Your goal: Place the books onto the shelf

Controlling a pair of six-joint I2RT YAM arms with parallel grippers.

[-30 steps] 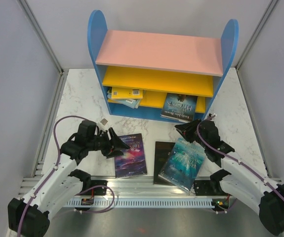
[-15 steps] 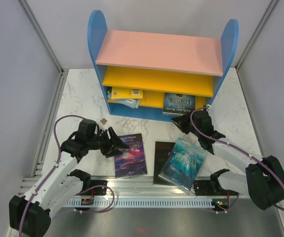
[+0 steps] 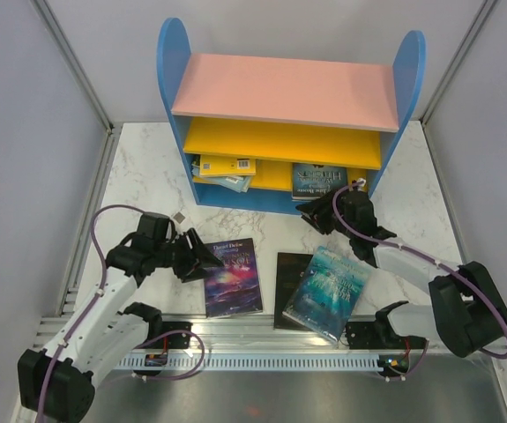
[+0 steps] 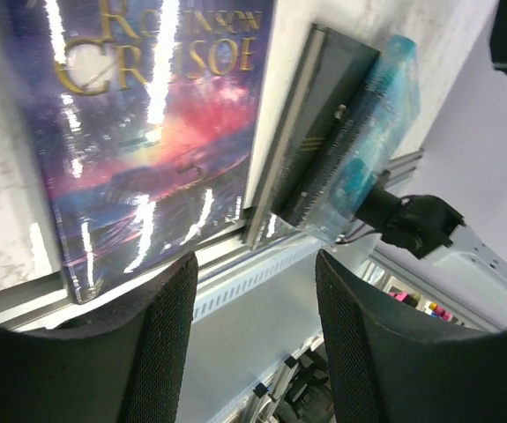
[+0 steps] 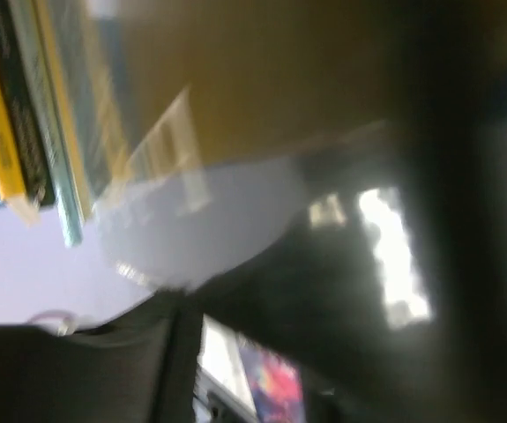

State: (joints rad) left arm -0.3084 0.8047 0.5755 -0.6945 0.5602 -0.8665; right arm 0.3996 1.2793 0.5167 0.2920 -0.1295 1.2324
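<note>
The shelf (image 3: 170, 106) stands at the far edge of the bench (image 3: 143, 176). In its bottom compartment a stack of books (image 3: 223, 169), yellow and pale, lies at the left. A dark blue book (image 3: 320, 180) lies at the right, its near end over the blue base.

The right gripper (image 3: 313, 211) is just in front of that book. Its wrist view is blurred, so whether it is wide, narrow or touching the book cannot be told.

Three books lie flat near the bench's near edge. A purple book (image 3: 233, 277) is left of centre, and a black book (image 3: 287, 264) lies beside it with a teal book (image 3: 328, 286) partly on top.

The left gripper (image 3: 205, 257) is at the purple book's left edge, jaws moderately apart and holding nothing.
</note>
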